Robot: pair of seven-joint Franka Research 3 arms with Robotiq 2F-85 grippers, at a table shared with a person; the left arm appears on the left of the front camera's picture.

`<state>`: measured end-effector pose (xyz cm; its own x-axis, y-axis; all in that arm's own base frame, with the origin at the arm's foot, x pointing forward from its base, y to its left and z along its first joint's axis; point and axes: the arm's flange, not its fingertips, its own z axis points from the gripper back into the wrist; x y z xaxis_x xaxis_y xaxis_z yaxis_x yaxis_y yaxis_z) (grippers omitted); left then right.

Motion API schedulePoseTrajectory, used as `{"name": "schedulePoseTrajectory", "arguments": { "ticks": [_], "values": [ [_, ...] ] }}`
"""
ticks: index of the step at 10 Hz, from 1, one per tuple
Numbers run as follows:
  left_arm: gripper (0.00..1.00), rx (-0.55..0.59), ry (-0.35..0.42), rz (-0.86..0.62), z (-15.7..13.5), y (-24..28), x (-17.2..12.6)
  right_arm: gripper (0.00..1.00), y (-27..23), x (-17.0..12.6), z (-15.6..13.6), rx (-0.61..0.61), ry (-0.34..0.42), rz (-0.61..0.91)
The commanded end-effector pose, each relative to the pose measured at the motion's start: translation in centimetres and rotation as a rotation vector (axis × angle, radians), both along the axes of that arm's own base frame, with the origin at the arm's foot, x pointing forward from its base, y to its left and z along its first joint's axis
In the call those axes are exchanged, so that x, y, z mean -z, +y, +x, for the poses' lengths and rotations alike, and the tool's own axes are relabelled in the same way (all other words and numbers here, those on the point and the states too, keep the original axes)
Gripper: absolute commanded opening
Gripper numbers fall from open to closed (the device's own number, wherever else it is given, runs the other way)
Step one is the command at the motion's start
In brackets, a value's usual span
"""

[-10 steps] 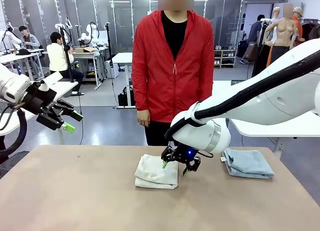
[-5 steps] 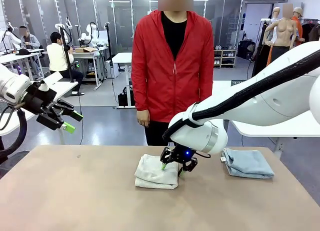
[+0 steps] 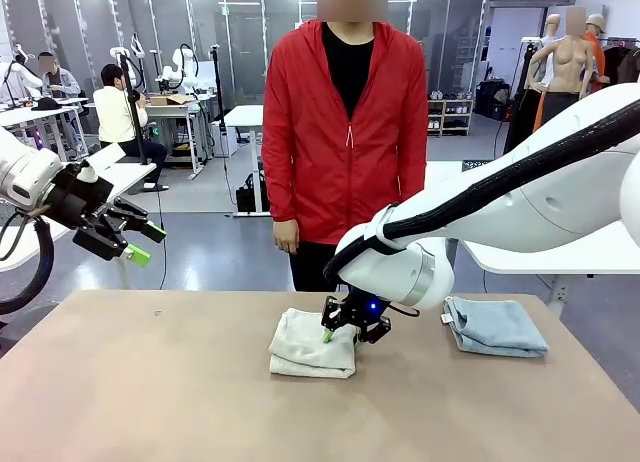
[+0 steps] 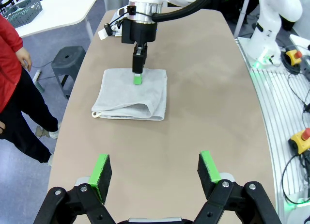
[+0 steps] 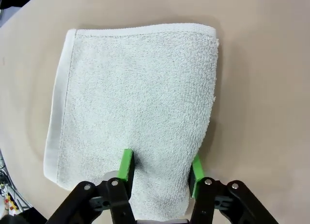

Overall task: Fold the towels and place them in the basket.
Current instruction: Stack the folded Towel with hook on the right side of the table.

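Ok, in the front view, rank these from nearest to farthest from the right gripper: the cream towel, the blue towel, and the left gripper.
1. Cream towel: folded at mid-table, directly under the right gripper, whose pads press into its right edge.
2. Blue towel: folded, lying apart on the table to the right.
3. Left gripper: raised off the table's far left edge, open.

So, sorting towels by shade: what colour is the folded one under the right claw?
Cream-white towel, clearest in the right wrist view.
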<state>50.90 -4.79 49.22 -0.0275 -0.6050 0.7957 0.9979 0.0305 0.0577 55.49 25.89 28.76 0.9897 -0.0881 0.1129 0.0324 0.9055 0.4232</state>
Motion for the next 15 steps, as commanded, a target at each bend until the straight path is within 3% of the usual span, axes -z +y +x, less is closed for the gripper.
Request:
{"name": "schedulePoseTrajectory", "arguments": {
  "ticks": [1, 2, 3, 4, 5, 7, 8, 9, 11, 12, 15],
  "values": [
    [0.90, 0.000, 0.003, 0.010, 0.0, 0.0, -0.3, 0.20, -0.4, 0.3, -0.3, -0.022, -0.013, 0.038],
    [0.90, 0.000, 0.003, 0.010, 0.0, 0.0, -0.3, 0.35, -0.3, 0.1, -0.4, -0.024, -0.013, 0.034],
    [0.90, 0.000, 0.003, 0.010, 0.0, 0.0, -0.3, 0.00, -0.2, 0.0, -0.5, -0.026, -0.013, 0.030],
    [0.90, 0.000, 0.003, 0.010, 0.0, 0.0, -0.3, 0.15, -0.2, -0.1, -0.5, -0.030, -0.012, 0.027],
    [0.90, 0.000, 0.003, 0.010, 0.0, 0.0, -0.3, 0.00, -0.1, -0.1, -0.3, -0.032, -0.011, 0.022],
    [0.90, 0.000, 0.003, 0.010, 0.0, 0.0, -0.3, 0.04, -0.1, -0.1, 0.2, -0.048, -0.019, 0.008],
    [0.90, 0.000, 0.003, 0.010, 0.0, 0.0, -0.3, 0.00, -0.1, -0.2, 0.5, -0.017, -0.051, -0.022],
    [0.90, 0.000, 0.003, 0.010, 0.0, 0.0, -0.3, 0.00, 0.4, -0.2, -0.1, -0.014, -0.005, 0.002],
    [0.90, 0.000, 0.003, 0.010, 0.0, 0.0, -0.3, 0.00, 0.4, -0.2, -0.1, -0.014, -0.005, 0.002],
    [0.90, 0.000, 0.003, 0.010, 0.0, 0.0, -0.3, 0.07, 0.3, -0.2, 0.0, -0.016, -0.013, -0.003],
    [0.90, 0.000, 0.003, 0.010, 0.0, 0.0, -0.3, 0.07, -3.0, -4.3, 0.5, -0.142, -0.093, -0.026]
  ]
}}
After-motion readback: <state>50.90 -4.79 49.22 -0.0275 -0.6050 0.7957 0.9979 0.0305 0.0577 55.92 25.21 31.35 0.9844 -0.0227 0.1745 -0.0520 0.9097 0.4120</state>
